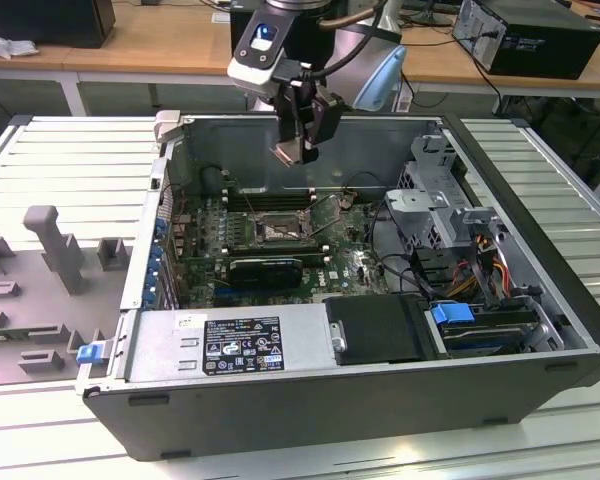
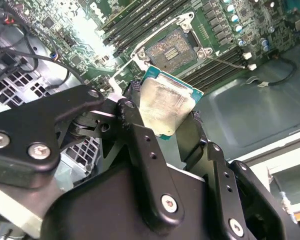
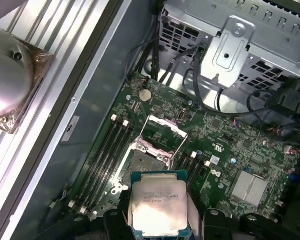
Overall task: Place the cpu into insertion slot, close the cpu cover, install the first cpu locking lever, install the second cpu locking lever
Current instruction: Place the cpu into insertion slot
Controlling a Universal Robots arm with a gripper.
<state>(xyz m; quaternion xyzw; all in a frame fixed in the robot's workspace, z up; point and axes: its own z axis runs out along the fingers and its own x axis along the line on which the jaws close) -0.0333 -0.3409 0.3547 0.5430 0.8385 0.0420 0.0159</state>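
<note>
One cpu (image 2: 170, 100): a flat square chip with a dull silver-grey metal top on a green-edged base, pinched at opposite edges between the two black jointed fingers (image 2: 140, 135) of the hand (image 2: 164, 112). It hung in the air above the open grey metal computer case (image 1: 310, 400). One insertion slot (image 2: 171, 49): square and dark-framed with a brownish-gold pin field, uncovered, set in the green circuit board (image 3: 230, 150) below the chip and apart from it, with long black memory slots (image 3: 107, 150) on either side.

A ribbed grey table (image 1: 75, 165) carries an open computer case (image 1: 310, 405) mid-surface — and, at the exterior view's left edge, seemingly a grey moulded tray (image 1: 40, 290).
</note>
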